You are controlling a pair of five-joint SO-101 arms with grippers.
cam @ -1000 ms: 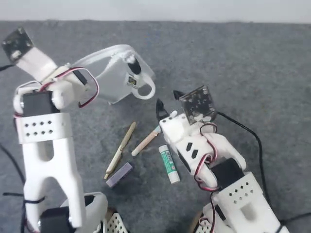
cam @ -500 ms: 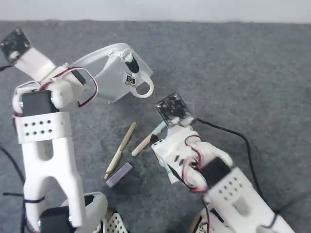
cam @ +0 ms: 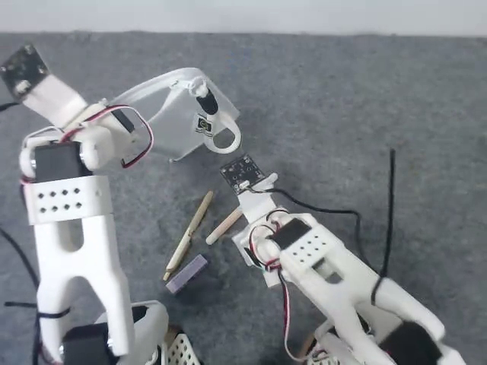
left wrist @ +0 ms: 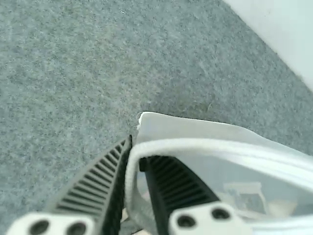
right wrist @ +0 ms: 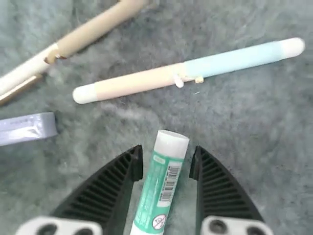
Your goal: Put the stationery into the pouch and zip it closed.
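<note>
Since a second ago the right arm has swung in over the loose stationery and dropped, so its body now covers the glue stick in the high view; the left arm and pouch have kept their place.

From the right wrist, the right end effector (right wrist: 166, 149) stands open, one finger on each side of the glue stick (right wrist: 164, 188). A thin gap shows on both sides, so nothing is gripped. The stick's capped end lies level with the fingertips, and its other end is cut off by the frame edge. Just beyond the cap lies a two-tone pen (right wrist: 190, 68), then a beige pen (right wrist: 83, 32) with both ends cut off. A purple eraser (right wrist: 24, 129) sits off to the side, also only partly in frame.

From above, both pens (cam: 190, 228) (cam: 224, 226) and the eraser (cam: 186, 274) lie on the grey table (cam: 365, 99) between the arms. The middle of the two-tone pen is hidden under the right arm.

The left end effector (left wrist: 136, 152) is clamped on the edge of the pouch (left wrist: 220, 161), with the white rim pinched between its ribbed fingers (left wrist: 98, 181). In the high view the pouch (cam: 179, 114) hangs near the top, a little left of the middle, just beyond the stationery. Its translucent wall blurs what lies behind it, and I cannot tell how far its mouth gapes.
</note>
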